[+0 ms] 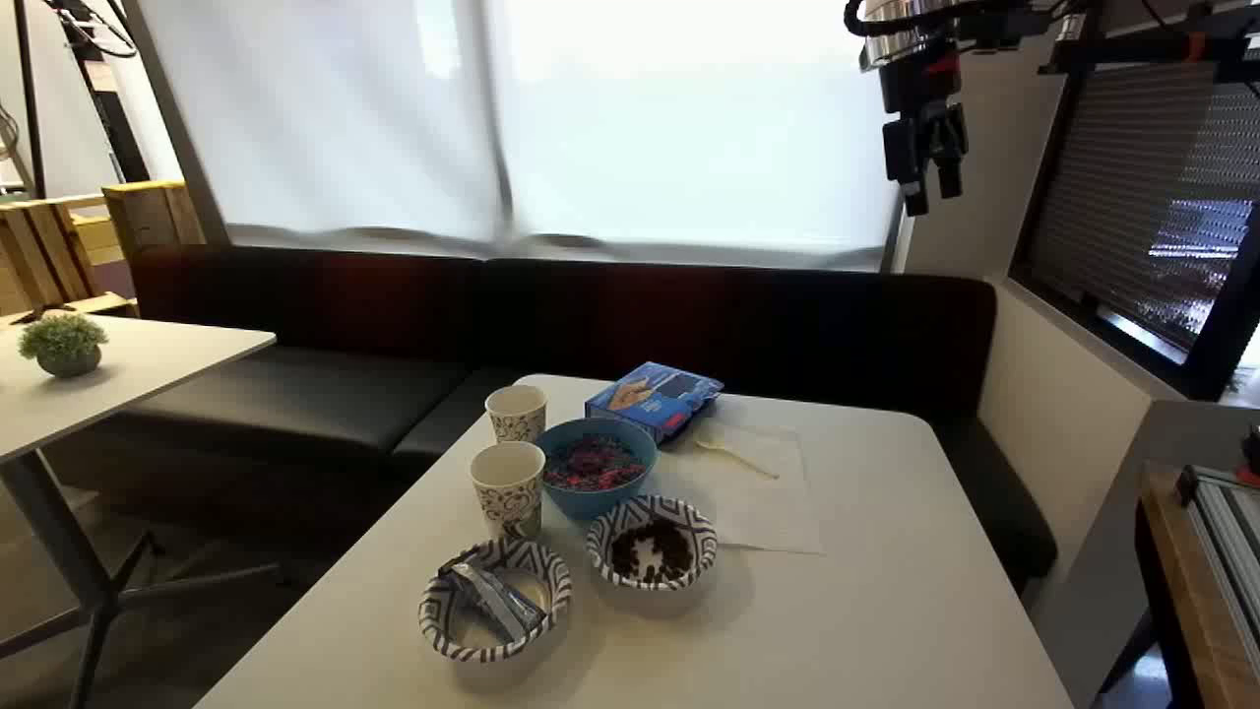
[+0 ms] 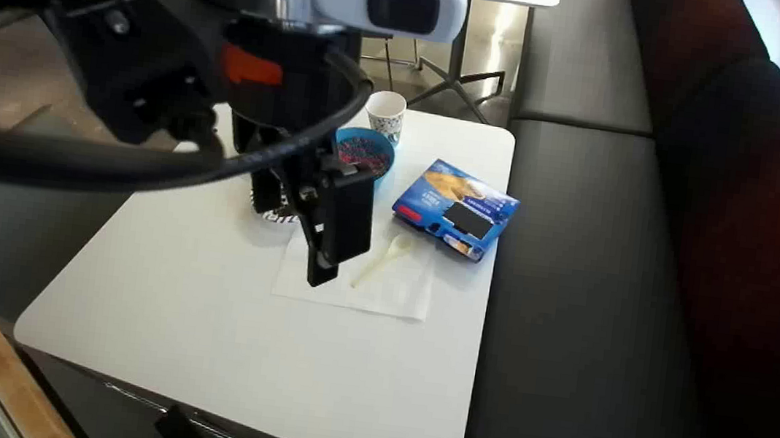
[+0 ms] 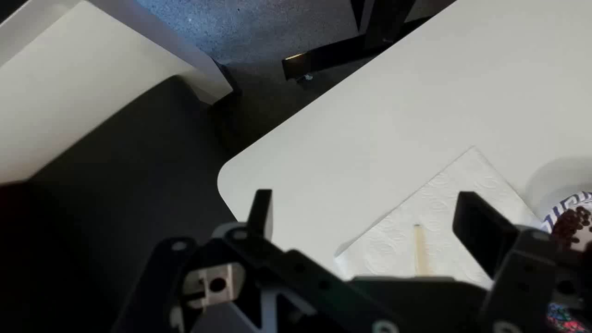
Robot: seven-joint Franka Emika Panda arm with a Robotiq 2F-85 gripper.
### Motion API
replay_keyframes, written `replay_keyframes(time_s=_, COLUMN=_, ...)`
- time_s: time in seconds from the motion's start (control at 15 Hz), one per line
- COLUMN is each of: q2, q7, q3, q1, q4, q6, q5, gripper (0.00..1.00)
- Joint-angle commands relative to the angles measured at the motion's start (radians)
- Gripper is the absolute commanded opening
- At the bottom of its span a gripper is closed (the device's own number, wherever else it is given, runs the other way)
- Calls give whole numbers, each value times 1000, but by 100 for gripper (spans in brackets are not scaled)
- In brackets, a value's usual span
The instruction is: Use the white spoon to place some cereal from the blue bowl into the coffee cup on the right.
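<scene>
Fingers (image 1: pixel 915 197) hang high in an exterior view, tips downward and nothing between them. Below them is the tabletop (image 1: pixel 866 611); on it, well apart from the fingers, stands the blue bowl (image 1: pixel 588 504) with the cereal (image 1: pixel 594 461) in it, and past the bowl, farther from them, two cups (image 1: pixel 508 483). Which counts as the right-hand one I cannot tell.

In an exterior view the spoon (image 2: pixel 385 257) lies on the napkin (image 2: pixel 388 296), lower than the fingers and clear of them, its head toward the box (image 2: pixel 455 210), away from them. One cup shows beyond the fingers; no second is visible there. With the spoon not yet lifted, the step in hand is, I judge, reaching for it; scooping and tipping lie ahead.

In the wrist view the fingers stand wide apart, holding nothing. The handle (image 3: pixel 420 249), well below, shows in the gap between them, nearer the finger on the side of the patterned bowl (image 3: pixel 565 204); the head is out of sight. The next move seems to call for a shift toward that finger's side to centre the gap, then a descent to the napkin and a squeeze on the handle. It runs roughly across the closing direction, so little turning looks needed.
</scene>
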Motion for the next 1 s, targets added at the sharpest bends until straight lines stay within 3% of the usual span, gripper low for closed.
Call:
replay_keyframes(time_s=0.0, q2=0, q7=0, q3=-6, q1=6, q4=2, q6=-2, q5=-1, gripper=100)
replay_keyframes(time_s=0.6, q2=0, q7=0, q3=-6, q1=6, q4=2, q6=-2, q5=-1, gripper=100)
replay_keyframes(time_s=0.8, q2=11, q7=18, q3=13, q1=25, q4=-49, q6=108, q5=10, gripper=100)
replay_keyframes(time_s=0.93, q2=28, q7=37, q3=24, q1=39, q4=-97, q6=241, q5=32, gripper=100)
